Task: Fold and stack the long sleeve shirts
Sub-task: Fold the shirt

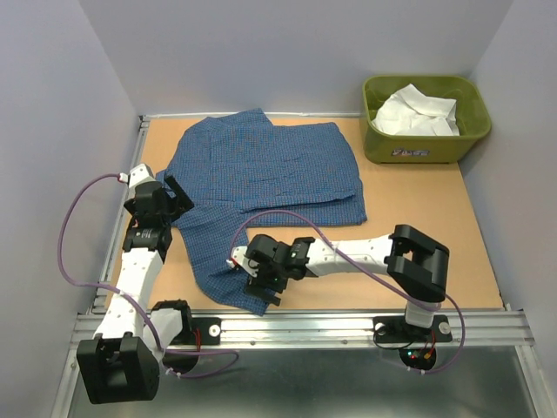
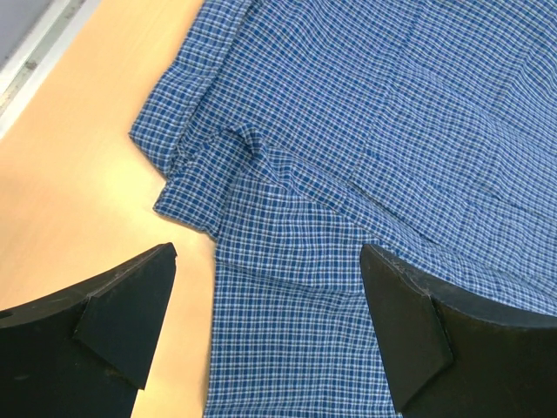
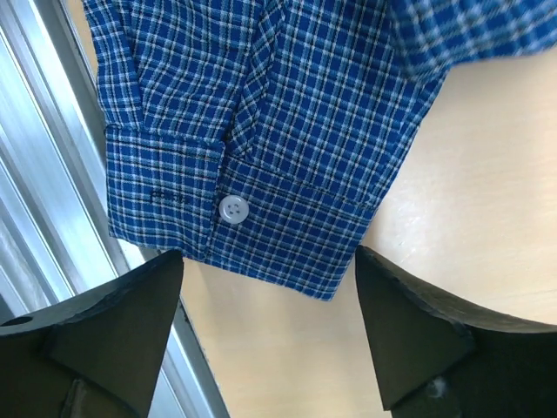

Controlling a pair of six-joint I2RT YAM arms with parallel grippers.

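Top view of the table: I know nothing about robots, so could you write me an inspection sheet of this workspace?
Surface: tan table, metal rail along its near edge.
Job's things: blue checked shirt spread out, its cuff with a white button by the near edge; white shirt crumpled in the olive-green tub, far right corner.
Clutter: nothing seen.
End effectors: left end effector open above the shirt's left edge; right end effector open above the cuff; neither holds anything.
Cables: purple cables loop beside each arm.
Surroundings: plain pale walls on three sides.
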